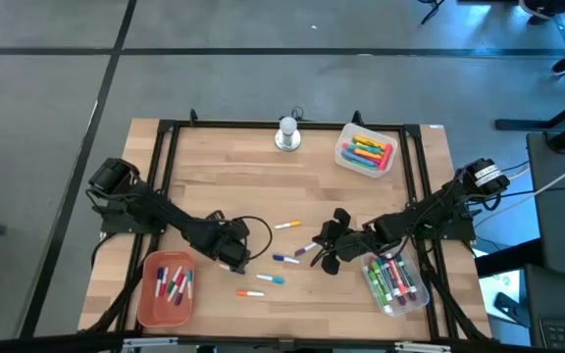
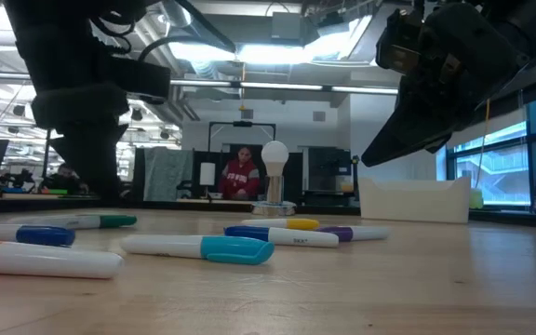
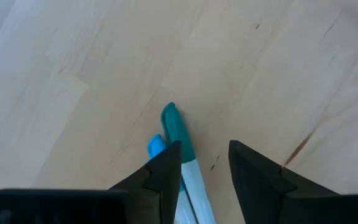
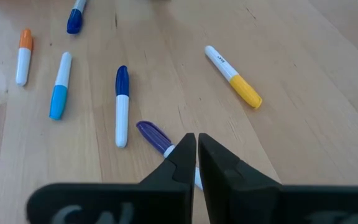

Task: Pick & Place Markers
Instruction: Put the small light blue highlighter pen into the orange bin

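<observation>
We look straight down overhead; level along the pale wooden surface [image 1: 292, 191]; both wrists near it, sharing scattered markers [image 4: 122, 106].

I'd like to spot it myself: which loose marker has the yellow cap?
Start at the wooden table and find the loose markers scattered near its middle. The yellow-capped marker lies farthest toward the white knob, alone; its neighbours have blue, purple or orange caps.

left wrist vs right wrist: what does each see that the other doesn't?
Left wrist only: a teal-capped marker with a blue cap beside it, next to the open left gripper.
Right wrist only: yellow-capped marker, purple-capped marker, orange-capped marker, and the shut right gripper.
Both: the wooden table with loose markers.
</observation>
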You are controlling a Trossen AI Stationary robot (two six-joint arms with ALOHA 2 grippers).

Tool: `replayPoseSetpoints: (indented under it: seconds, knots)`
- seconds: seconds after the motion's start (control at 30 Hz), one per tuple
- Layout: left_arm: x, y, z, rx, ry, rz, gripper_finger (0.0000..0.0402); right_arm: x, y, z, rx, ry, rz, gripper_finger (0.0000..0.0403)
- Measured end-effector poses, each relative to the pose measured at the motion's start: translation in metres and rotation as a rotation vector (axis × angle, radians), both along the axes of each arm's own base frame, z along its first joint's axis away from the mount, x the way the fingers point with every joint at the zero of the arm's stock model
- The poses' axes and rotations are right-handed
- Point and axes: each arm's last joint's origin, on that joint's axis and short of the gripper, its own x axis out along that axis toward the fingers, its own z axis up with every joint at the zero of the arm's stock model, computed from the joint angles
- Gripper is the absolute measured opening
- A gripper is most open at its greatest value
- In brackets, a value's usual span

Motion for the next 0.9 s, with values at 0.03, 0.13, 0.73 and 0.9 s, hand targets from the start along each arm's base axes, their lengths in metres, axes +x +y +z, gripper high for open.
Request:
replayPoseSetpoints:
  seconds: [0.03, 0.13, 0.73, 0.9]
  knots:
    - [0.0, 0.0, 0.0, -0.005, 0.002, -0.006, 0.0128, 0.0, 0.0, 0.0, 0.0, 0.0, 0.0, 0.002]
    - [0.0, -0.001, 0.0, -0.012, -0.002, -0.008, 0.0128, 0.0, 0.0, 0.0, 0.003, -0.005, -0.001, 0.002]
    - [0.027, -0.01, 0.009, 0.027, -0.28, -0.118, 0.0127, -0.002, -0.001, -0.002, 0.004, 0.024, -0.035, 0.002]
    - [0.037, -0.018, 0.036, 0.025, -0.471, -0.177, 0.0127, -0.002, -0.001, 0.002, -0.088, -0.049, -0.124, 0.0019]
